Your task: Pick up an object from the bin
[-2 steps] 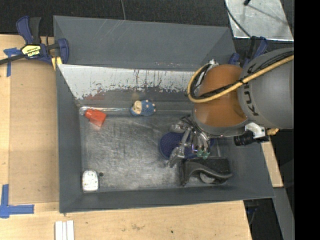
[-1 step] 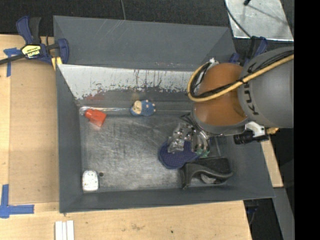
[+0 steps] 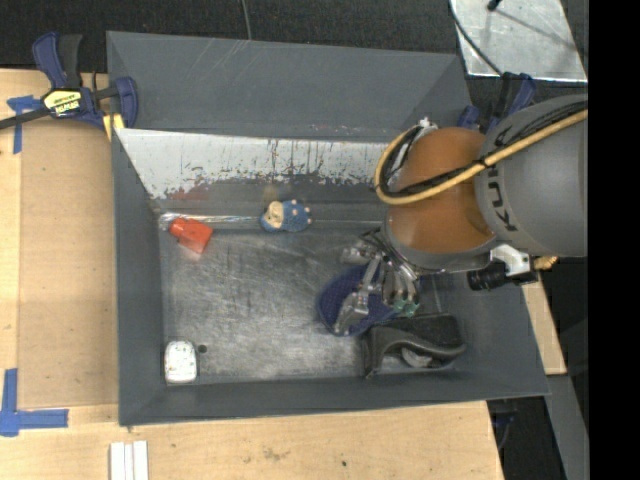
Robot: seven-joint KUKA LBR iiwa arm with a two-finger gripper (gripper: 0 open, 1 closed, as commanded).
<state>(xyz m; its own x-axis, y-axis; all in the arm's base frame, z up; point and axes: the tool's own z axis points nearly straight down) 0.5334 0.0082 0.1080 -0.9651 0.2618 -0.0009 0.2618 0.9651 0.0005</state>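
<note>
Bin (image 3: pixel 135 268) contents as I log them from my station, left to right: one small white block (image 3: pixel 180 360), near the front-left corner and well apart from everything else. One orange piece (image 3: pixel 190 233), near the back-left. One small blue-and-yellow figure (image 3: pixel 285 215), at the foot of the back wall. One dark blue rounded object (image 3: pixel 335 303), right of centre, with the gripper (image 3: pixel 375 290) down directly upon it — this I take for the pick. Whether the gripper stands wide, narrow or closed on the blue object I cannot tell. One black curved object (image 3: pixel 415 340), just beside the blue one at the front-right. Risks, in my judgement: the black object lies close enough to be snagged or dragged along — and a grasp at the blue object's edge may slip on the lift.
</note>
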